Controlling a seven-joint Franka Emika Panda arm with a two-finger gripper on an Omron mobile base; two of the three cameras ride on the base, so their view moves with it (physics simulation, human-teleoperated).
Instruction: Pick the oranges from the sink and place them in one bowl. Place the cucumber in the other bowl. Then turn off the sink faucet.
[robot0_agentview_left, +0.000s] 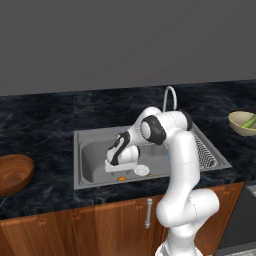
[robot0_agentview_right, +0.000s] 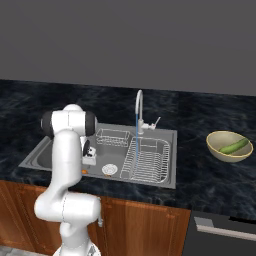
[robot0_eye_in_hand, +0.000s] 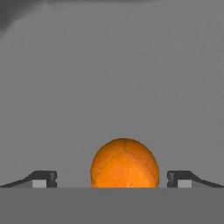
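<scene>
I see the gripper (robot0_eye_in_hand: 112, 179) down inside the sink (robot0_agentview_left: 90, 177), at the near wall of the basin. Fingers (robot0_eye_in_hand: 41, 178) wide apart, nothing clamped. One orange (robot0_eye_in_hand: 124, 163) sits on the grey sink floor between the two fingertips, with a gap on each side, not touching either pad. In the left base view that orange (robot0_agentview_left: 121, 178) peeks out just under the hand, near the front edge of the basin, left of the round drain (robot0_agentview_left: 141, 170). I can spot a sliver of a second orange by the drain.

Arm (robot0_agentview_left: 180, 165) rises from the cabinet front and folds over the near rim of the sink, wrist pointing down into the basin.

Right part of the sink: ribbed drainer (robot0_agentview_right: 147, 162), and a wire basket (robot0_agentview_right: 113, 137) at the far side of the basin. Faucet (robot0_agentview_right: 139, 107) stands at the far rim, thin blue stream (robot0_agentview_right: 136, 142) coming down from the spout, so water is on.

Brown bowl (robot0_agentview_left: 14, 172) sits on the dark counter (robot0_agentview_left: 40, 125) well left of the sink; I see nothing in it from here. Olive bowl (robot0_agentview_right: 229, 146) sits on the counter well right of the sink, and the cucumber (robot0_agentview_right: 235, 146) lies inside it, tilted against the wall of the bowl.
</scene>
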